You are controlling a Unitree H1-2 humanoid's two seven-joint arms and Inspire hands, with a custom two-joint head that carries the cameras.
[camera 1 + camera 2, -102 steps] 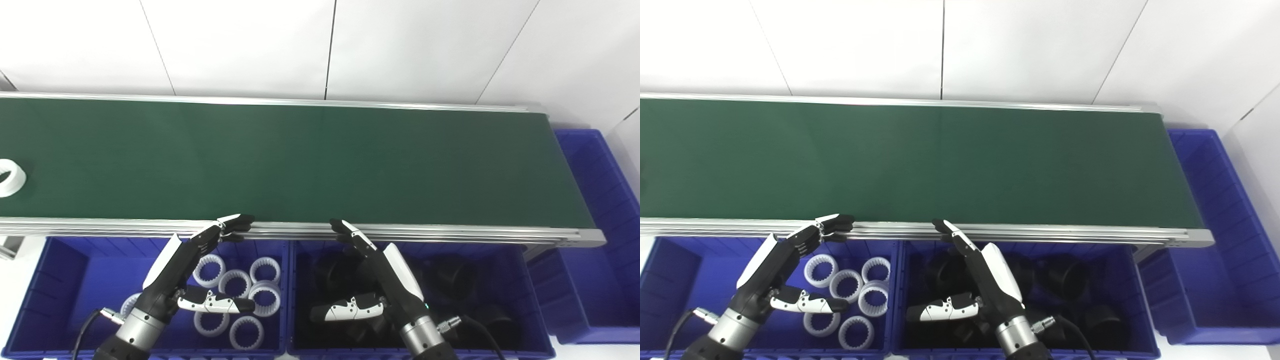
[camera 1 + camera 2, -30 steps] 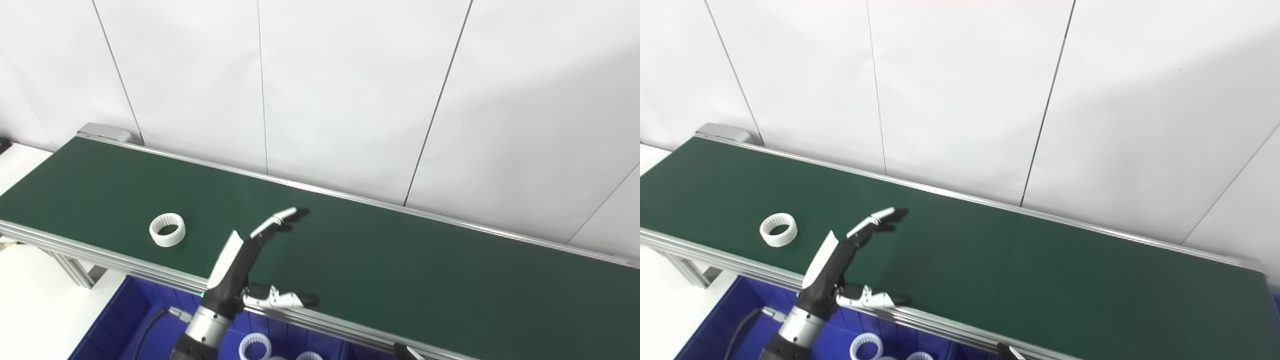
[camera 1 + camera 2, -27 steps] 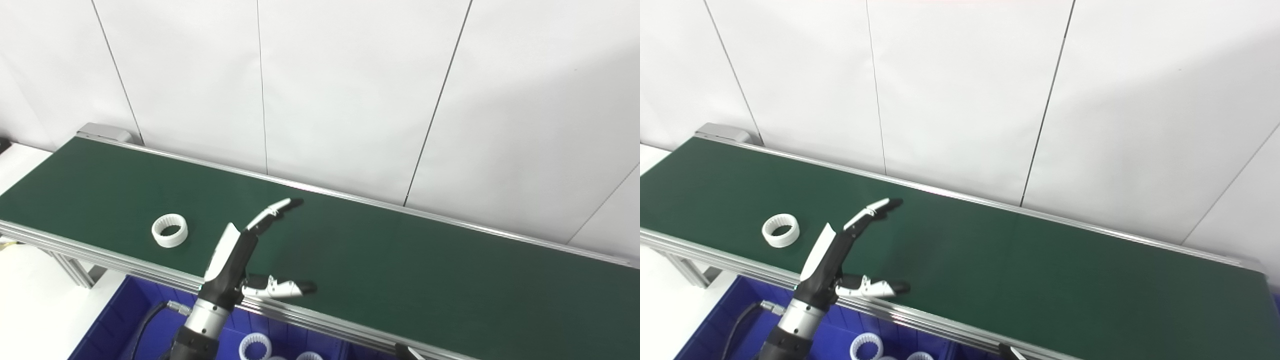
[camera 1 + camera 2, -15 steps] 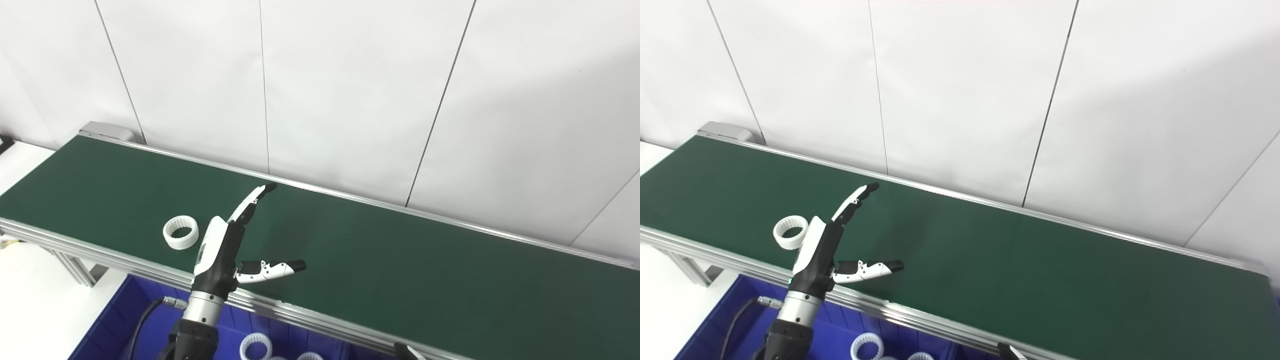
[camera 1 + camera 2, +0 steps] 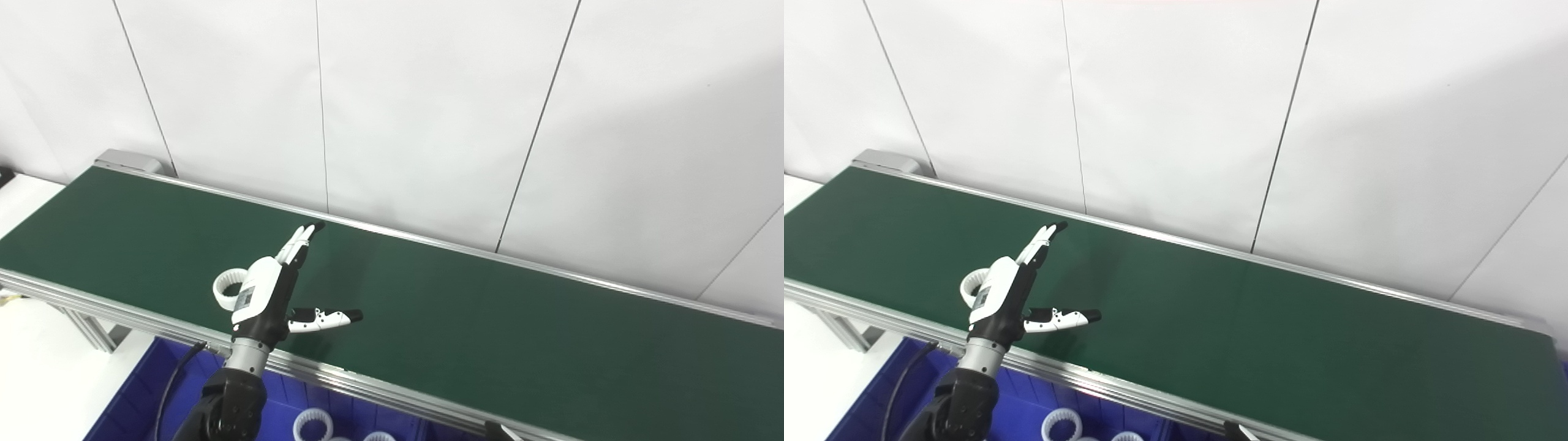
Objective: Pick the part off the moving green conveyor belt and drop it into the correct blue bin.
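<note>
White wall panels (image 5: pixel 429 110) with thin dark seams are standing behind a long green conveyor belt (image 5: pixel 490 331), which is running from the upper left toward the lower right, edged by silver rails (image 5: pixel 367 392) on its near and far sides. At the far left a bit of white counter (image 5: pixel 37 367) is showing beside the belt's near edge. A white ring part (image 5: pixel 225 288), toothed on its inner face, is lying flat on the belt close to the near rail, toward the belt's left end, and is being partly covered by the back of the left hand (image 5: pixel 269 294). That hand is hovering above the belt just to the right of the ring, with its fingers (image 5: pixel 299 237) stretched out and pointing toward the far rail and its thumb sticking out to the right, so the hand is spread wide and holding nothing; whether it is touching the ring cannot be told. Below the near rail a blue bin (image 5: pixel 141 398) is sitting under the left arm, and more white toothed rings (image 5: pixel 312 424) are lying inside it at the bottom edge. Further right, only a dark sliver of the right hand (image 5: pixel 497 431) is peeking in at the bottom edge, too little to tell how its fingers are set.
</note>
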